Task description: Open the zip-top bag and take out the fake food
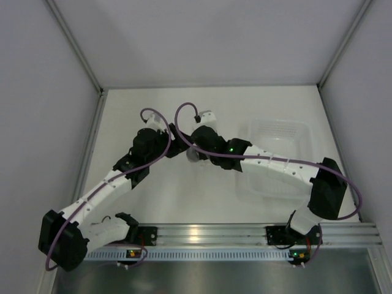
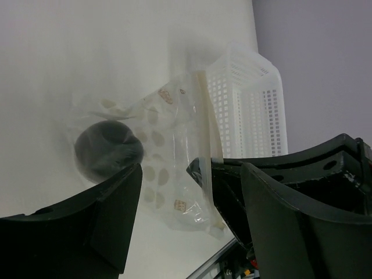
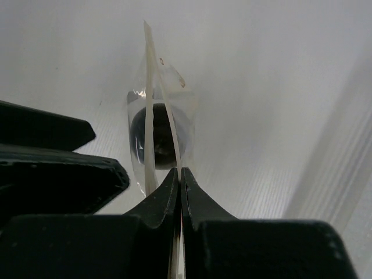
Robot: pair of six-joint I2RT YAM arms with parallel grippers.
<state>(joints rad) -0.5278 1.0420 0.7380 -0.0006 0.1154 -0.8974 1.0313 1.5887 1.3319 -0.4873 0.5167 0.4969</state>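
Left wrist view: left gripper (image 2: 190, 174) is spread; fake food (image 2: 107, 148) is enclosed in the zip-top bag (image 2: 168, 145) hung in front of its fingers. Bag edge is pinched by right gripper (image 3: 180, 174); should both walls be caught together, the seal could be kept shut.

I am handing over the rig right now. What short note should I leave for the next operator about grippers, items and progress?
The right gripper is shut on one edge of the zip-top bag.
The left gripper is open, with its fingers just short of the bag, gripping nothing.
The fake food is inside the bag.
The white tub stands to the right of the bag.
Done: bag gripped. Left: pull the bag open and take the fake food out.
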